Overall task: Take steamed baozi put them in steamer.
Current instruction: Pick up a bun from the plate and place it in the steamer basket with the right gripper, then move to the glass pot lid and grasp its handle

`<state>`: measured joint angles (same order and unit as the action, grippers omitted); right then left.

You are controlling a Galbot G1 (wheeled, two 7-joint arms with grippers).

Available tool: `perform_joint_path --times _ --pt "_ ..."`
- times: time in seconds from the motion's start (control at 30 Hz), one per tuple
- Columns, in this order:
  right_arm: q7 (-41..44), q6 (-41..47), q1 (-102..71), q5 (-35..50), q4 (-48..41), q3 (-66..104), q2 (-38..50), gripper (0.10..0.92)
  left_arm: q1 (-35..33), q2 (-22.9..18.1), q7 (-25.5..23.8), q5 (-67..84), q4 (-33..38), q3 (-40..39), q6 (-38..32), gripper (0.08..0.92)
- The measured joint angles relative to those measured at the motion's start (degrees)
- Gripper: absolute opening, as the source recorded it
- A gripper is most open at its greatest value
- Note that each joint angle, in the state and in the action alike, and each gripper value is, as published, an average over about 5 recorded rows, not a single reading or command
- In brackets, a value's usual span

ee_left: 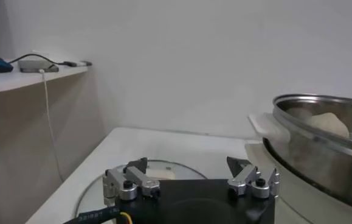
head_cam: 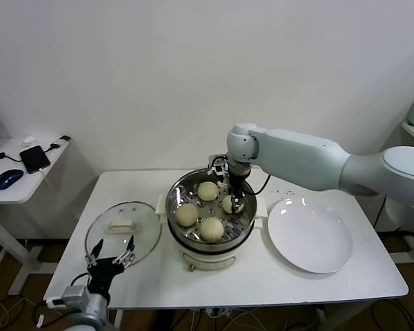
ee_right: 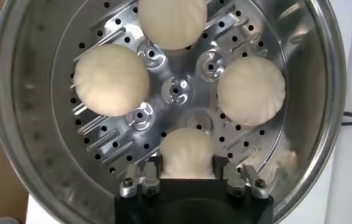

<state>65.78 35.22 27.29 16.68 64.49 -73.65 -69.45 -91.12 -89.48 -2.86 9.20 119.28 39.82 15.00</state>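
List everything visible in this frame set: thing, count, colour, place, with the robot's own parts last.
steamed baozi: four, cream-white, all on the perforated tray inside the steamer.
steamer: one, shiny steel on a cream base, centre of the table.
glass lid: one, clear with cream handle, left of the steamer.
plate: one, white, bare, right of the steamer.
table: one, white.
side desk: one, white, far left, with phone and blue mouse.
left hand: open, over the lid's near edge.
right hand: inside the steamer, fingers either side of one baozi.

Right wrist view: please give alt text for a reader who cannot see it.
Looking down into the steel steamer, four white baozi sit on its perforated tray. The right gripper is down inside, its fingers on either side of the nearest bun.
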Motion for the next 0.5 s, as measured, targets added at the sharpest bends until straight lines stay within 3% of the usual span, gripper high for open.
perform_joint_path --times 0.2,0.5 --pt "-0.34 0.18 0.10 -0.09 0.99 1.87 1.35 0.801 -0.21 -0.24 0.06 0.00 0.47 0.20 0.00 0.823" --pt "-3.03 -1.36 -0.85 2.19 5.47 10.00 8.27 0.823 -0.50 -0.97 -0.16 0.89 1.55 0.34 -0.58 0.823"
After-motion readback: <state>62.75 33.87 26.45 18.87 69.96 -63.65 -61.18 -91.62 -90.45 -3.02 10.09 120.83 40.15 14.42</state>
